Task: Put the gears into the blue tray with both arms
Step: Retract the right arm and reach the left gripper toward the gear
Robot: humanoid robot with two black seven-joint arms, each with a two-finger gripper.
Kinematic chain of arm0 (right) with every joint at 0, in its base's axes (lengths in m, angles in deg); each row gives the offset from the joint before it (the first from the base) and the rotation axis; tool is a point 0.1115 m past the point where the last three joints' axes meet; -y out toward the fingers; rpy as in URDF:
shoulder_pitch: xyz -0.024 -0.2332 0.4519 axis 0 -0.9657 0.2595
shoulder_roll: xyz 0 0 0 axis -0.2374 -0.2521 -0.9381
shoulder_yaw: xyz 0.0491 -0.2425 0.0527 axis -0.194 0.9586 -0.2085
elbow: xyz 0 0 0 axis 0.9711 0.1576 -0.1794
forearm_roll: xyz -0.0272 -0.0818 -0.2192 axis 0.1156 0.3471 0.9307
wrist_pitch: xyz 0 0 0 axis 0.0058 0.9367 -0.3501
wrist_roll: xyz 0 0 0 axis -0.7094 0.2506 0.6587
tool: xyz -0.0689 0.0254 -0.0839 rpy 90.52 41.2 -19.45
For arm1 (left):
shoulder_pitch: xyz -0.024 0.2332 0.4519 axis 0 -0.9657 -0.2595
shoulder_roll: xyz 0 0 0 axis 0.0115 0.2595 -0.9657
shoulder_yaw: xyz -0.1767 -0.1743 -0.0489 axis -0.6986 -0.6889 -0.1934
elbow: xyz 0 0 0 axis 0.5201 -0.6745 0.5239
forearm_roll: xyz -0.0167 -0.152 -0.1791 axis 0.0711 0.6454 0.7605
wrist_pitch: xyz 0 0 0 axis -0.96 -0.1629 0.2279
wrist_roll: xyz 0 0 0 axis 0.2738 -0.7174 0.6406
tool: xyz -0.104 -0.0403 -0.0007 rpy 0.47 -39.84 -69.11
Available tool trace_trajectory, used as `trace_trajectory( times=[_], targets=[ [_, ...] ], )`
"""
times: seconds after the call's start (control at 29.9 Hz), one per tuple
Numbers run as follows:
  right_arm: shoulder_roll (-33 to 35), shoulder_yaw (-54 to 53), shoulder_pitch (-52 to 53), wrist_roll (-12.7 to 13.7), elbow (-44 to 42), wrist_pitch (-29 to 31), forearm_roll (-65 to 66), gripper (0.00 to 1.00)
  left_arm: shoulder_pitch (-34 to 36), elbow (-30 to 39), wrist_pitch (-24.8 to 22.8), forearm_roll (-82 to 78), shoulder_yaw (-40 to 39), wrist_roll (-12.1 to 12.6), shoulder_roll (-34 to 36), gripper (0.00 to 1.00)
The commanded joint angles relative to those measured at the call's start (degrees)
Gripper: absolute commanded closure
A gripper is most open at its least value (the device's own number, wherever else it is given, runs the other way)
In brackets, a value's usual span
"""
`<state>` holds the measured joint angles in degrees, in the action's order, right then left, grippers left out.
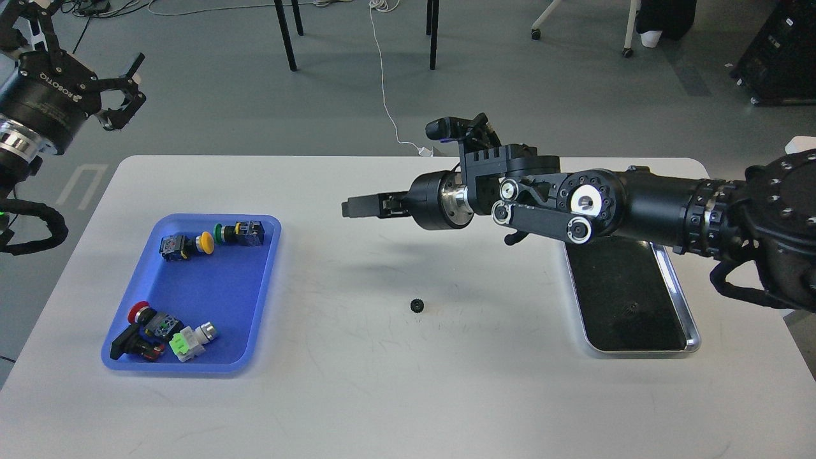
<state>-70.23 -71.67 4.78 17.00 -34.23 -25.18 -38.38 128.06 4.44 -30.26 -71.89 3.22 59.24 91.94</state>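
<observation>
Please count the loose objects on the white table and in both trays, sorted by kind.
Small black toothed gears: 2, one on the white table, one faint in the shiny steel tray.
Push-button switches with coloured caps, all in the blue plastic tray: 5 (yellow, green, red, silver, black).
Total: 7.

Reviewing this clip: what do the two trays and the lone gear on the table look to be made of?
The blue tray looks like moulded plastic: even matte colour, soft rounded rim. The steel tray appears to be polished metal, with a bright mirror-like rim and a dark reflective bottom. The gear is small, black and dull; whether plastic or blackened metal cannot be told at this size.
</observation>
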Motion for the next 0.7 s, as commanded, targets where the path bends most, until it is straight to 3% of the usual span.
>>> trace_trajectory(
  times=[0.0, 0.2, 0.37, 0.53, 0.67],
  targets=[
    [8.96, -9.72, -2.99, -0.17, 0.74, 0.28, -0.21, 0.01, 1.45, 2.22, -0.23, -5.06, 1.17, -0.07, 1.64, 0.02],
    [16.01, -35.73, -15.02, -0.17, 1.88, 1.06, -3.46, 0.01, 2.68, 13.46, 0.26, -16.66, 1.17, -0.16, 4.72, 0.02],
    [18.82, -49.63, -24.42, -0.17, 3.98, 3.35, -5.92, 0.01, 5.4, 16.03, 0.17, -26.86, 1.78, -0.07, 4.02, 0.02],
    [23.12, -57.03, -33.75, -0.17, 8.29, 3.79, -12.68, 0.01, 8.57, 16.29, 0.87, -34.07, 4.51, -0.51, -0.8, 0.02],
    [26.29, -60.28, -39.11, -0.17, 7.78, 6.77, -23.12, 0.01, 8.4, 21.37, 5.96, -50.38, 5.3, -0.69, -3.8, 0.02]
  ],
)
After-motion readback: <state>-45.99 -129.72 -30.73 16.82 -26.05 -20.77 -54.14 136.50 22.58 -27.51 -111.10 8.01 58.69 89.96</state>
